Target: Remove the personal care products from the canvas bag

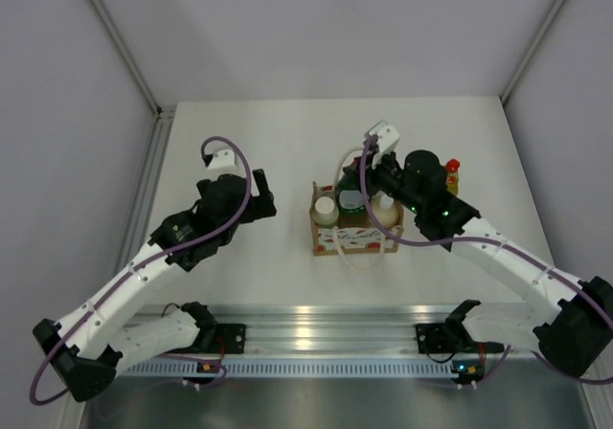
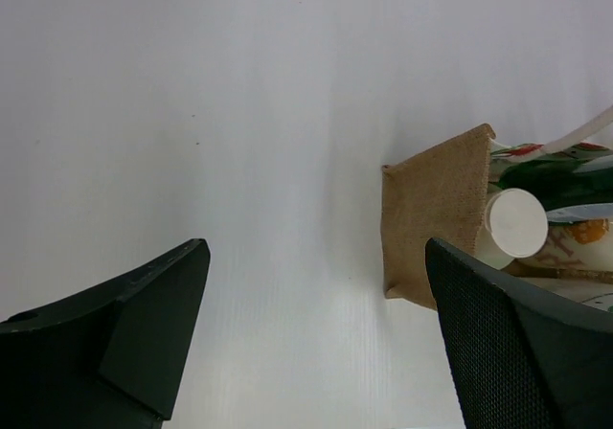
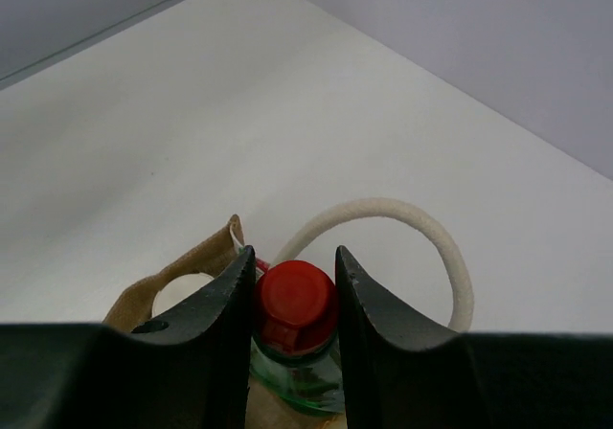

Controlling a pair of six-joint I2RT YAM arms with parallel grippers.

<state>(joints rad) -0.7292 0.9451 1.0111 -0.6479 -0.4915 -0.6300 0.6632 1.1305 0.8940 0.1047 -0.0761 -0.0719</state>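
The canvas bag point(image 1: 351, 237) stands at mid-table with its rope handles loose. My right gripper point(image 1: 368, 174) is over its far side, shut on the red cap point(image 3: 295, 304) of the dark green bottle point(image 3: 306, 381), which stands upright in the bag. The pale bottle with the white cap point(image 1: 326, 209) and the cream bottle with the nozzle point(image 1: 384, 211) stand in the bag. The yellow bottle point(image 1: 452, 175) stands on the table to the right of the bag, behind my right arm. My left gripper point(image 1: 259, 205) is open and empty, left of the bag point(image 2: 436, 218).
A cream rope handle point(image 3: 421, 228) loops up behind the red cap. Another handle point(image 1: 362, 260) lies on the table in front of the bag. White walls enclose the table on the left, right and back. A metal rail point(image 1: 306, 326) runs along the near edge.
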